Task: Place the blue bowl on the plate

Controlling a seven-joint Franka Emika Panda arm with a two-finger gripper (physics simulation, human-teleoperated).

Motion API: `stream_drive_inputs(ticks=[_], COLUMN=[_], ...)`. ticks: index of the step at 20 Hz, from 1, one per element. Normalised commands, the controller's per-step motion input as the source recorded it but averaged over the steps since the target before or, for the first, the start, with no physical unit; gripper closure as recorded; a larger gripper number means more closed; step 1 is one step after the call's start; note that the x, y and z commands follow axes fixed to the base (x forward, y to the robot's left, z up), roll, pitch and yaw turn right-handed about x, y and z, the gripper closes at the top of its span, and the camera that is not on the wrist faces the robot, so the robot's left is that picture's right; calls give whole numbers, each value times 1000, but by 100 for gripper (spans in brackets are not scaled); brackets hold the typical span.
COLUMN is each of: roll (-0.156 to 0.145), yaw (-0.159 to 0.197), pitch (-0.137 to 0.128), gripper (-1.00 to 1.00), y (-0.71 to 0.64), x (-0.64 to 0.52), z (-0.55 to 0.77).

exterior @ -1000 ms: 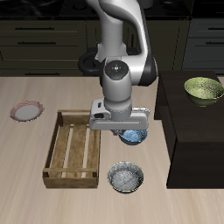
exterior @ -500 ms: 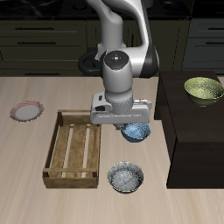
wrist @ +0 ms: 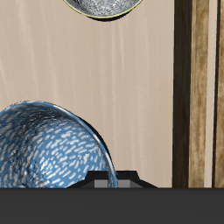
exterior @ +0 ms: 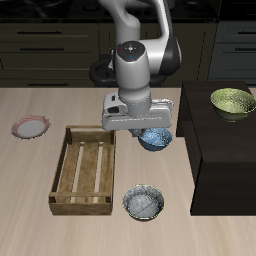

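Where gripper (exterior: 150, 133) holds blue bowl (exterior: 154, 139), fingertips hidden, plate (exterior: 31, 127) apart

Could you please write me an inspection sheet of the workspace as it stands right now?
Surface: light wooden table, with a dark raised block at one side.
Job's things: blue bowl held tilted above the table, beside the crate; plate on the table beyond the crate, with nothing on it.
Clutter: open wooden crate; grey bowl near the front edge; yellow-green bowl on the dark block.
Grippers: hand shut on the blue bowl's rim.
Cables: nothing seen.
Surroundings: dark cabinets behind the table.
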Motion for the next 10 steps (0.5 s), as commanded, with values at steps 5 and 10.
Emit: stream_drive_inputs(ticks=[5,10], roll=[-10,-12], yaw=[22,17], pitch=[-52,-32], gripper=[100,100], y=[-195,-254], x=[-194,-210], z=[308,183])
